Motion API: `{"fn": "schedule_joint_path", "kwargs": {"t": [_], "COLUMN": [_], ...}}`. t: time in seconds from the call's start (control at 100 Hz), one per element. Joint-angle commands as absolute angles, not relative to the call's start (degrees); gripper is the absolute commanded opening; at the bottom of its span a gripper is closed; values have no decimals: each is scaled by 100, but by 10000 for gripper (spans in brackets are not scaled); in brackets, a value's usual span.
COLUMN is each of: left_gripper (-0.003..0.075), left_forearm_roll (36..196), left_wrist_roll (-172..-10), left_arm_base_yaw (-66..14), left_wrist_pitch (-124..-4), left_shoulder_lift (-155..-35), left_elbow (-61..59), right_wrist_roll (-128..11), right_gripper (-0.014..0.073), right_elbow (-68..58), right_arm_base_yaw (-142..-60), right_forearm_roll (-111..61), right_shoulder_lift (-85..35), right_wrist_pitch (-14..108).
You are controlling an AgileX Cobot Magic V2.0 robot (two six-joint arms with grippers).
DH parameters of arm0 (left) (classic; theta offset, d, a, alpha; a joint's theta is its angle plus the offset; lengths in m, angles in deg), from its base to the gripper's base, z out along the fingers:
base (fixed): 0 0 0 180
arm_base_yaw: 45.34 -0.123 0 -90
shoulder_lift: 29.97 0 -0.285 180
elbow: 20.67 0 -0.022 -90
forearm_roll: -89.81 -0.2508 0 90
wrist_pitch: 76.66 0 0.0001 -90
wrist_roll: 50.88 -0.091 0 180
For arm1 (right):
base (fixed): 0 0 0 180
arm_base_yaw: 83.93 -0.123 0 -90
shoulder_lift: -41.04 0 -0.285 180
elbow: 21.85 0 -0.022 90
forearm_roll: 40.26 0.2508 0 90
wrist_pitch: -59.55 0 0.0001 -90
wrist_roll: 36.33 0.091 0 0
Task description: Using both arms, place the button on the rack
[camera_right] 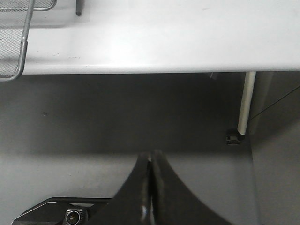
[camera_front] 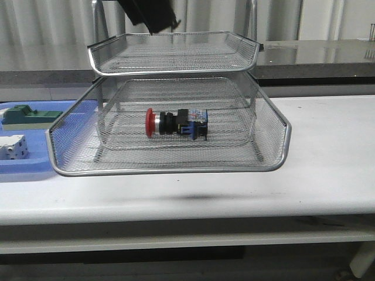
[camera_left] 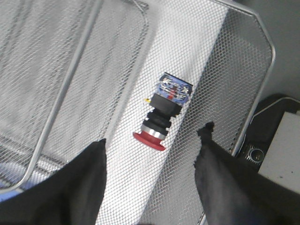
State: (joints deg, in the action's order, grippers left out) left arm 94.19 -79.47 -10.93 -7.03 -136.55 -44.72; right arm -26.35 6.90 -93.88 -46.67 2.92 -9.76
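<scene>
The button (camera_front: 176, 124) lies on its side on the mesh floor of the rack's (camera_front: 170, 170) lower tray, red head to the left, blue block to the right. In the left wrist view the button (camera_left: 164, 112) rests loose on the mesh, and my left gripper (camera_left: 154, 133) hovers open above it, its black fingers (camera_left: 89, 173) wide apart and touching nothing. A black part of my left arm (camera_front: 149, 14) shows above the rack's top tier. My right gripper (camera_right: 151, 154) is shut and empty, off the table's front edge and above it, with a corner of the rack (camera_right: 11, 42) in its view.
A blue plastic tray (camera_front: 35, 164) lies left of the rack, holding a green block on a beige base (camera_front: 29, 114) and a white blocky part (camera_front: 13, 146). The white table (camera_front: 328, 152) extends to the right. A table leg (camera_right: 246, 101) stands below the edge.
</scene>
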Motion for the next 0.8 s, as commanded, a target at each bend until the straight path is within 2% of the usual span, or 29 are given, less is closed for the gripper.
{"fn": "schedule_joint_path", "kwargs": {"t": [0.0,0.2,0.34,0.56,0.79], "left_gripper": [404,404,404,404,404], "left_forearm_roll": [9483,9520,9554,9710,9893], "left_wrist_roll": [-7647,-7394,-7149,-6865,-6868], "left_arm_base_yaw": [-1325,-2001,-2546,-3145,-3250], "left_wrist_pitch": [-847,-910,-1499,-3128,-5207], "left_shoulder_lift": [-13171,-12572,-11876,-10447,-8902], "left_elbow": [-4660,-4339,-3618,-1893,244], "right_wrist_roll": [-2658,-2658,-2658,-2658,-2658], "right_gripper": [-67,-67,-67,-67,-67], "right_elbow": [524,524,524,524,524], "right_arm_base_yaw": [-9387,-9387,-9387,-9387,-9387], "right_forearm_roll": [-4752,-4752,-4752,-4752,-4752], "right_shoulder_lift": [262,262,262,262,262], "right_wrist_pitch": [-664,-664,-664,-664,-664]}}
